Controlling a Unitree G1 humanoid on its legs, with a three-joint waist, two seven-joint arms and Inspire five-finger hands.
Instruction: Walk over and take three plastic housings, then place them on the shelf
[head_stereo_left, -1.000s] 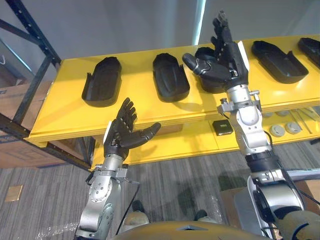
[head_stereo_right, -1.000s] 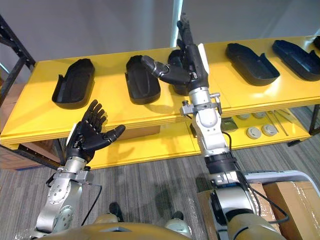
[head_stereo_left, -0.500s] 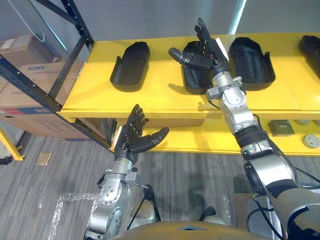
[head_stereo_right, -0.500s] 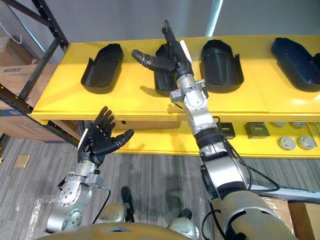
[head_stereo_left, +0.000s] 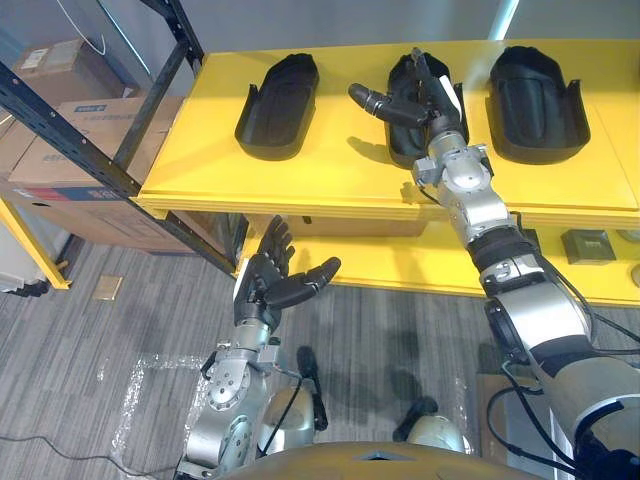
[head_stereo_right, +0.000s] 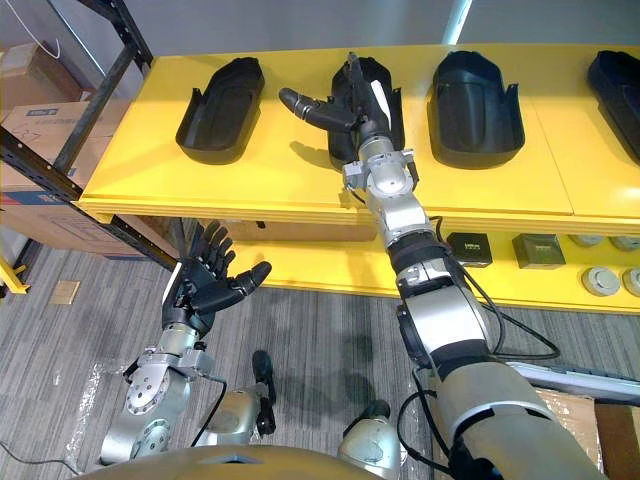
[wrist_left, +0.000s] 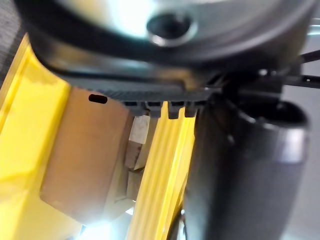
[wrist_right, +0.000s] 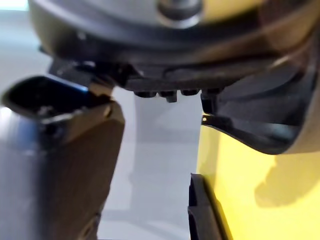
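Three black plastic housings lie in a row on the yellow shelf top (head_stereo_left: 330, 170): a left one (head_stereo_left: 277, 92), a middle one (head_stereo_left: 404, 152) and a right one (head_stereo_left: 537, 88). My right hand (head_stereo_left: 432, 102) reaches over the middle housing with its fingers straight along it and its thumb (head_stereo_left: 375, 103) spread out to the side, so it is open. Whether the fingers touch the housing I cannot tell. My left hand (head_stereo_left: 268, 283) hangs open, palm facing inward, below the shelf's front edge and holds nothing. A further housing (head_stereo_right: 620, 85) lies at the far right.
The lower yellow shelf (head_stereo_right: 330, 275) carries small dark boxes (head_stereo_right: 468, 248) and round grey parts (head_stereo_right: 600, 278). A black rack upright (head_stereo_left: 165, 80) stands at the left with cardboard boxes (head_stereo_left: 80, 150) behind it. Grey floor (head_stereo_left: 120, 340) lies below.
The camera has moved, so the whole view has shifted. My right hand has gone from in front of the third housing to over the middle one, lower. The left hand stays open.
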